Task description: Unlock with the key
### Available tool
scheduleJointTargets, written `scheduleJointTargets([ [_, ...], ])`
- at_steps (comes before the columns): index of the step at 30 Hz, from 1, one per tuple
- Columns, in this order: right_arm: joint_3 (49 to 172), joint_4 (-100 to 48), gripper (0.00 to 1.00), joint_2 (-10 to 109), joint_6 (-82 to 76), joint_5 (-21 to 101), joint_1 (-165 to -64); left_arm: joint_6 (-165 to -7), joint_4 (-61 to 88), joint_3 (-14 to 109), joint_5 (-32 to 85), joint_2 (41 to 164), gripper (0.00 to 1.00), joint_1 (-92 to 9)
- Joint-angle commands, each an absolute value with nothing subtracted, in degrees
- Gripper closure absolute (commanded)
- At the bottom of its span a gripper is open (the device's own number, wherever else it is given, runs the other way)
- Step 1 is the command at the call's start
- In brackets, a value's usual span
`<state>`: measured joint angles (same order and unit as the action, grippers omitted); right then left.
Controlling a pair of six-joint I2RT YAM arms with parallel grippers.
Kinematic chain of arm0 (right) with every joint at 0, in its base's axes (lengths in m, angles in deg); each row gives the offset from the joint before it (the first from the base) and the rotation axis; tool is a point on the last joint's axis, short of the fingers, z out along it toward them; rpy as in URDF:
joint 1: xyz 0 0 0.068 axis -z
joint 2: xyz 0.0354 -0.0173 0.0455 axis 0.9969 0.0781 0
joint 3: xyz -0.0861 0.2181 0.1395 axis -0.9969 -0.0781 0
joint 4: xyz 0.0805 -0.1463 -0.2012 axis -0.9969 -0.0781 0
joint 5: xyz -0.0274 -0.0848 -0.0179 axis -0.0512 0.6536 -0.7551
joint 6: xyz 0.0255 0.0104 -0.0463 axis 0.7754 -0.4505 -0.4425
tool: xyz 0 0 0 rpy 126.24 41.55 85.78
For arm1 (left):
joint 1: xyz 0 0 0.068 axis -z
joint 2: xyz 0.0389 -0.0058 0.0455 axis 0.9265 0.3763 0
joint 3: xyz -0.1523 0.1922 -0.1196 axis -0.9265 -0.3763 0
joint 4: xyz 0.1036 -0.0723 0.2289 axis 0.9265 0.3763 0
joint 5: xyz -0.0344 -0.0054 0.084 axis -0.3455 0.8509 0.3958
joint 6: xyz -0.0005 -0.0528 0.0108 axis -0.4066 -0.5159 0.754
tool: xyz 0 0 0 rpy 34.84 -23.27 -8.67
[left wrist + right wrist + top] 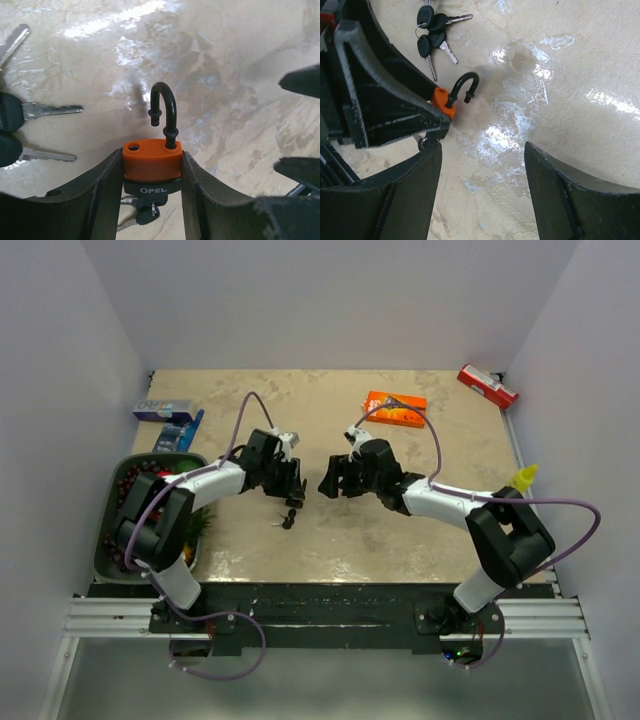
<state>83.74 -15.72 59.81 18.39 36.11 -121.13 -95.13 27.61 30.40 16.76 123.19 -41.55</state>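
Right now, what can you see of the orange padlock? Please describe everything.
The padlock has an orange plastic-looking body with a dark grey band below, marked OPEL in white. Its black metal shackle is open: one leg sits in the body, the other hangs clear of its hole. The left gripper clamps the body at both sides. A key seems to sit in its underside.

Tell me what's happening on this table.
The left claw is clamped on an orange padlock, holding it upright. The shackle is popped open, one end free of the body, so the lock looks undone. What appears to be a key hangs from its underside. The right claw hangs open and empty just beside it. A bunch of spare keys lies on the table nearby.
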Motion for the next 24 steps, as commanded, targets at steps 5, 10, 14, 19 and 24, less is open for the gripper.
scheduleJointTargets([
  [5, 81.9, -13.1, 0.3, 59.2, 18.6, 37.4, -121.1, -97.0, 27.6, 34.4, 16.5, 127.2, 1.0, -45.0],
  [10, 82.0, -13.8, 0.3, 58.5, 17.9, 37.6, -121.1, -96.6, 28.2, 34.5, 17.4, 127.9, 1.0, -46.4],
  [14, 81.7, -13.9, 0.3, 57.7, 17.8, 37.7, -121.1, -96.2, 28.9, 34.8, 18.7, 128.6, 1.0, -46.7],
  [19, 80.9, -13.5, 0.3, 57.5, 17.9, 37.8, -121.2, -95.9, 29.9, 35.1, 21.0, 129.3, 1.0, -46.7],
  [24, 80.8, -13.6, 0.3, 57.2, 18.0, 37.9, -121.1, -95.7, 30.8, 35.6, 22.8, 129.7, 1.0, -46.7],
])
